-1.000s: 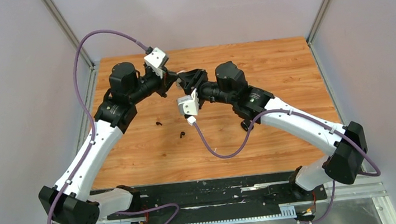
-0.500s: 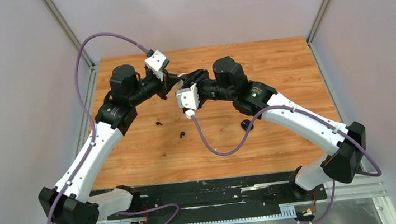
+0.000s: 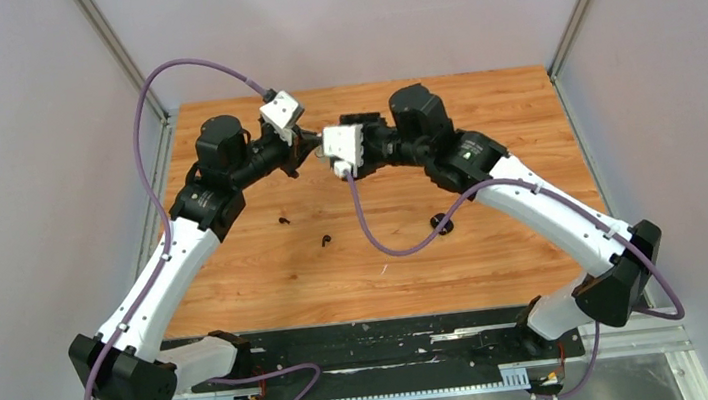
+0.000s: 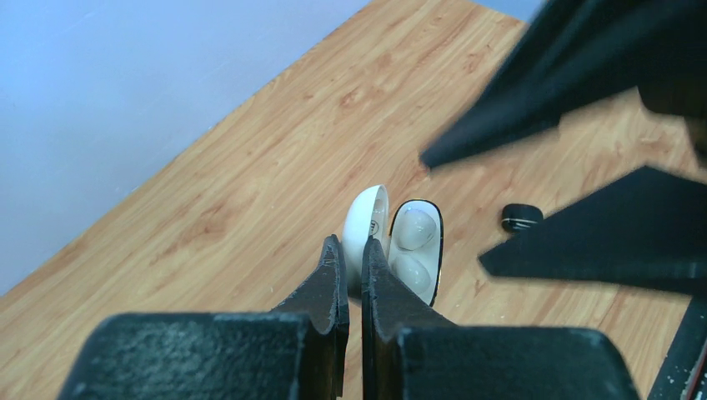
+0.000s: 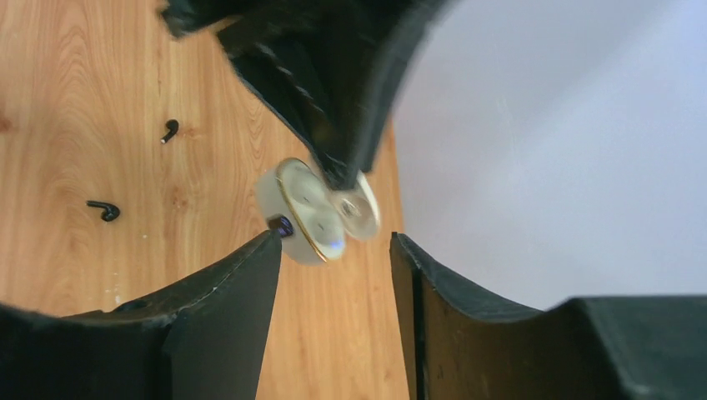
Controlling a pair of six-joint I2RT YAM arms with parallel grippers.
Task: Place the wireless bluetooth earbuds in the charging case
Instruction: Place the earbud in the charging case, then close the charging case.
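Observation:
My left gripper (image 4: 350,247) is shut on the lid of an open white charging case (image 4: 368,223) and holds it above the table. Two empty rounded wells (image 4: 414,230) sit in the case's gold-rimmed base. My right gripper (image 5: 333,242) is open, its fingers on either side just short of the case (image 5: 307,210), not touching it. Two black earbuds lie on the wood (image 3: 284,219) (image 3: 324,240); they also show in the right wrist view (image 5: 170,129) (image 5: 104,210). In the top view both grippers meet at the back centre (image 3: 316,146).
A small black case (image 3: 442,222) lies on the wooden table (image 3: 521,110) under the right forearm; it also shows in the left wrist view (image 4: 522,217). A purple cable (image 3: 386,247) hangs low from the right wrist. Grey walls close the back and sides.
My right wrist has swung toward the back and rolled, so its camera block now faces up, closer to the held case. The left arm and the black earbuds have stayed put.

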